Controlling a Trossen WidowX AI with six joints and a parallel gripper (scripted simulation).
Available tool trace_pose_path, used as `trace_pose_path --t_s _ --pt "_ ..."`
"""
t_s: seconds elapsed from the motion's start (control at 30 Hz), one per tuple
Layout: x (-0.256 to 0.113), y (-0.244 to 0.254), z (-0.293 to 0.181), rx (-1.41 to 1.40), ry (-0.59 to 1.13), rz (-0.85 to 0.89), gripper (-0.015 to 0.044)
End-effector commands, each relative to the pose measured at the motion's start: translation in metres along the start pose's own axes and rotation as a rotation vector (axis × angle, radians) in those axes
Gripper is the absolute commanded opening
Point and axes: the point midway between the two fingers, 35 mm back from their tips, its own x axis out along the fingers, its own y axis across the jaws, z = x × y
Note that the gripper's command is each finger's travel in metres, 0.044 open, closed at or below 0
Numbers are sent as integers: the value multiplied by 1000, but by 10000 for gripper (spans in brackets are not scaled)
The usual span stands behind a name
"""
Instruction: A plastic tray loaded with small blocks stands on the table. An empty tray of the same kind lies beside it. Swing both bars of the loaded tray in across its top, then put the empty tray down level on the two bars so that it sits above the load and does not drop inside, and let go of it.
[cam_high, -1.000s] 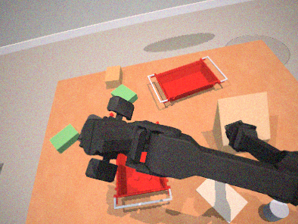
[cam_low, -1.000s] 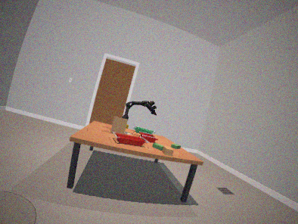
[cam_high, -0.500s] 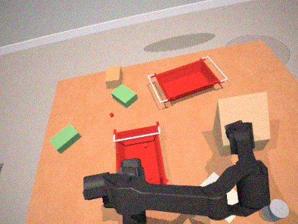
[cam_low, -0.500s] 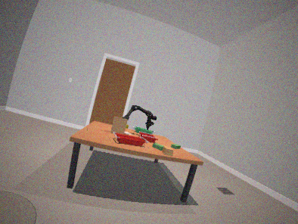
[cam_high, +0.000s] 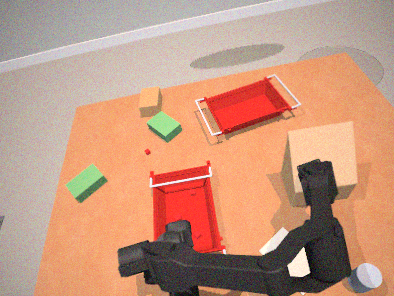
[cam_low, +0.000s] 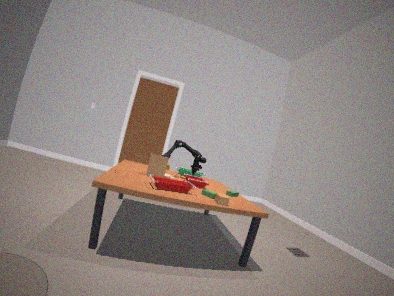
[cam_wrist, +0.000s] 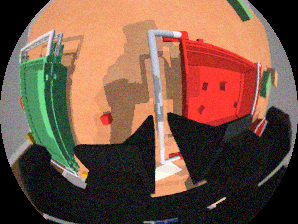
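The loaded red tray (cam_high: 156, 215) (cam_wrist: 183, 75) has small red blocks (cam_wrist: 222, 86) on its floor. Its far bar (cam_high: 181, 180) lies in across the top. Its near bar (cam_wrist: 158, 100) stands out beyond the near end. My gripper (cam_wrist: 159, 117) is open by a narrow gap, with that near bar in view between the fingertips; it does not hold it. The arm hides the fingers and the tray's near end in the top view. Another red tray (cam_high: 240, 94) (cam_low: 174, 185) at the back looks empty, both bars out. A green tray (cam_wrist: 37, 95) (cam_low: 187, 171) also stands nearby; its inside is hidden.
A large tan box (cam_high: 325, 145) stands right of the loaded tray, with a white slab (cam_high: 277, 241) and a cup (cam_high: 366, 277) nearer the front. Two green blocks (cam_high: 165, 125) (cam_high: 86, 182), a tan block (cam_high: 150, 100) and a small red cube (cam_high: 147, 151) lie left and behind.
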Motion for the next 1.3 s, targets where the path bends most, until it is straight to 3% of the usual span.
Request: trace_pose_path --t_s 0.0,0.23,0.87,1.27 --pt "20 -1 -1 10 7 3 81" --pt "31 -1 -2 10 7 4 81" --pt "-4 -40 -2 10 7 1 81" --pt "16 -76 -3 10 7 1 81"
